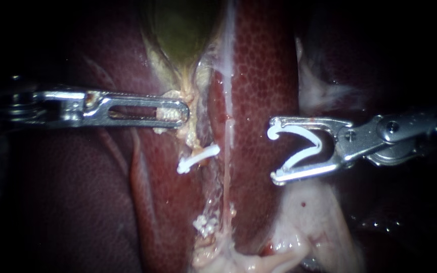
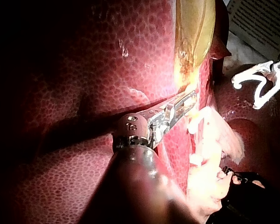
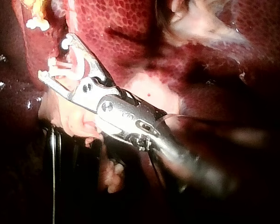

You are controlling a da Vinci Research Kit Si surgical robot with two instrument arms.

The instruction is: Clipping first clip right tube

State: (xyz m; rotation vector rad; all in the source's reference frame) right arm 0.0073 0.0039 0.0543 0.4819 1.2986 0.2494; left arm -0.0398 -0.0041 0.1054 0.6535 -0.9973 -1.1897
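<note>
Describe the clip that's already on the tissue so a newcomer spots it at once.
From the green gallbladder, follow the pale tissue down past the left instrument gripping it. Just below lies the clip, a short white bar, shut. Unlike the open clip, a V held in the right instrument, nothing holds it.

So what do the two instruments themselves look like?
Left instrument: bright steel, long slim jaws with a slot down the middle, on a dark shaft. Right instrument: steel too, broader forked jaws, round pivot pins, dark shaft.
</note>
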